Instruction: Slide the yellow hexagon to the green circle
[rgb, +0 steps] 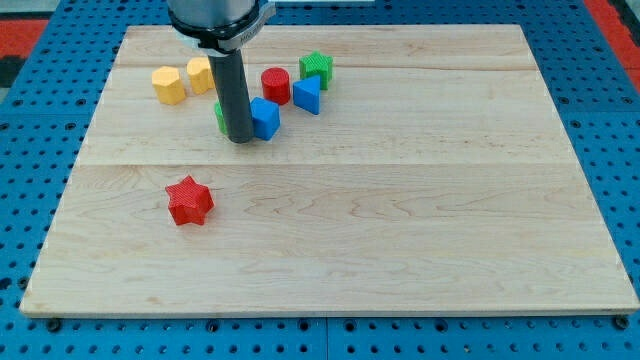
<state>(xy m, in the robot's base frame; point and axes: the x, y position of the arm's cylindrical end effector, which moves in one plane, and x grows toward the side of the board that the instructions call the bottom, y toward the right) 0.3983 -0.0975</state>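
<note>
The yellow hexagon (169, 85) sits near the view's top left of the wooden board. A second yellow block (199, 74) stands just to its right, partly behind my rod. The green circle (220, 116) is mostly hidden behind the rod; only its left edge shows. My tip (240, 138) rests on the board right in front of the green circle, touching or nearly touching the blue block (265, 118) on its right. The tip is to the right of and below the yellow hexagon.
A red cylinder (276, 85), a blue triangle-like block (308, 95) and a green star (316, 68) cluster right of the rod. A red star (189, 201) lies lower left. The board (400, 230) lies on a blue pegboard.
</note>
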